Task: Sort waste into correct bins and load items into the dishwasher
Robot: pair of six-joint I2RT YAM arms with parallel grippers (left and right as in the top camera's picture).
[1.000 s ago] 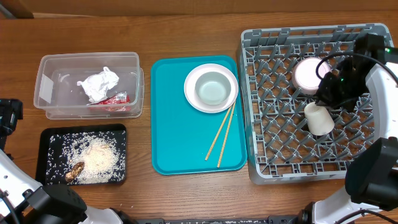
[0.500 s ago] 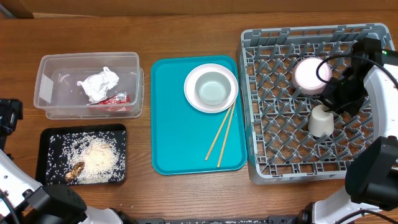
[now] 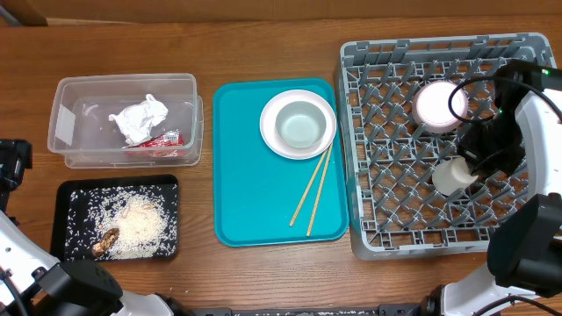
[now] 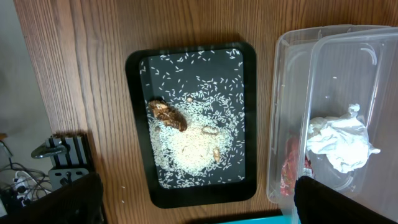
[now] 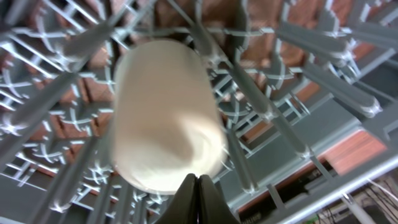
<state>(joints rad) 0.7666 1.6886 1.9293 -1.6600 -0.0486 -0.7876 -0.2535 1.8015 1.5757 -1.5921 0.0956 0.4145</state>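
My right gripper (image 5: 197, 186) is shut on the rim of the small white cup (image 5: 165, 112), which hangs tilted just above the pegs of the grey dishwasher rack (image 3: 369, 132); from overhead the cup (image 3: 452, 175) is mid-rack. A white bowl (image 3: 439, 105) sits upturned in the rack behind it. On the teal tray (image 3: 246, 202) lie a white plate (image 3: 299, 123) and two chopsticks (image 3: 312, 193). The clear tub (image 3: 66, 123) holds the napkin (image 3: 139, 118) and red wrapper (image 3: 162, 139). Rice (image 4: 193, 143) fills the black tray (image 4: 140, 124). My left gripper (image 4: 199, 208) is open, high above it.
The rack's lattice walls and upright pegs (image 5: 311, 37) surround the cup closely. The left arm's base (image 3: 10, 167) stands at the table's front edge, near the black tray. Bare wood shows between tub and teal tray.
The right gripper has carried the cup toward the rack's right and front. The left arm has not moved.
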